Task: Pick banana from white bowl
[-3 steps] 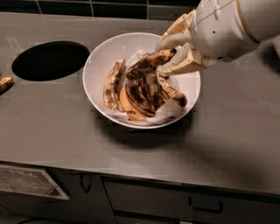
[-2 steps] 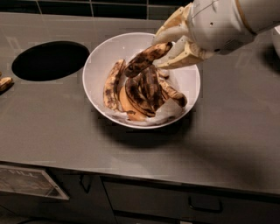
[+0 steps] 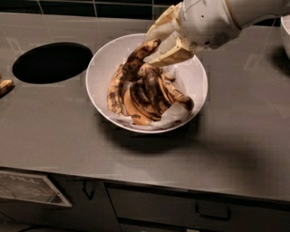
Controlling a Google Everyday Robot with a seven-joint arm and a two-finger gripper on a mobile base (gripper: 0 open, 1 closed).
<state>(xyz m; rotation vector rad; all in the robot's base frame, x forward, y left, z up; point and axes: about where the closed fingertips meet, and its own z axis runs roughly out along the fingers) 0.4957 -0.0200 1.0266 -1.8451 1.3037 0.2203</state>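
1 banana (image 3: 137, 60) pinched in jaws, held above far side of white bowl (image 3: 102, 68), cabinet label (image 3: 28, 190) below, writing unreadable

End effector (image 3: 156, 45): cream-beige fingers, glossy white housing behind; sits over the far rim of the bowl, clamped on the banana's upper end.
Banana (image 3: 138, 59): yellow-brown, heavy black blotches, dark tip.
Bowl (image 3: 97, 72): glossy white; crumpled paper (image 3: 174, 118) inside, also white.
Left fruit (image 3: 115, 93): dull yellow, dark speckles.
Peel (image 3: 131, 108): flat orange.
Tabletop (image 3: 235, 136): plain grey, no pattern.
Hole (image 3: 52, 62): black.
Tiles (image 3: 90, 7): near-black green.
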